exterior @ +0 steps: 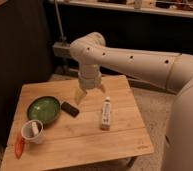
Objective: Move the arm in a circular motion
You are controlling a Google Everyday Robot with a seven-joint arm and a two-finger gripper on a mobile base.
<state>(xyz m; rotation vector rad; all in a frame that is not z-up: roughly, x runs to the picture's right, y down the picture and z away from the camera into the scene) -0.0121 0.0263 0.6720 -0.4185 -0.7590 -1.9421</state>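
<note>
Where the arm [132,62] ends, item one is the pincer [91,95]: pale, two-fingered, pointing down from a short wrist, its fingers [80,96] spread apart and holding nothing, hanging over the far middle of the wooden worktop [90,145] and apparently clear of it. Item two, the arm itself: a thick cream tube with small dark holes, its long axis running from the pincer out toward the picture's right edge and a little downward, then bending at a rounded elbow directly above the pincer; it is the only arm, so no question of the nearer one arises. Item three, a small dark block [70,108]: lying flat just below and to the picture-left of the pincer, the nearest thing to it. Item four, a green bowl [43,109]: further left of the pincer, just beyond the block. Item five, a white tube [106,113]: lying nearer the camera than the pincer and slightly right, long axis roughly toward the camera. Item six, a white cup [32,131] and a red-orange object [19,145]: well apart from the pincer, at the near left corner. Judgement: a circle traced at this height should pass over the block and tube; any dip would likely meet the block first.
</note>
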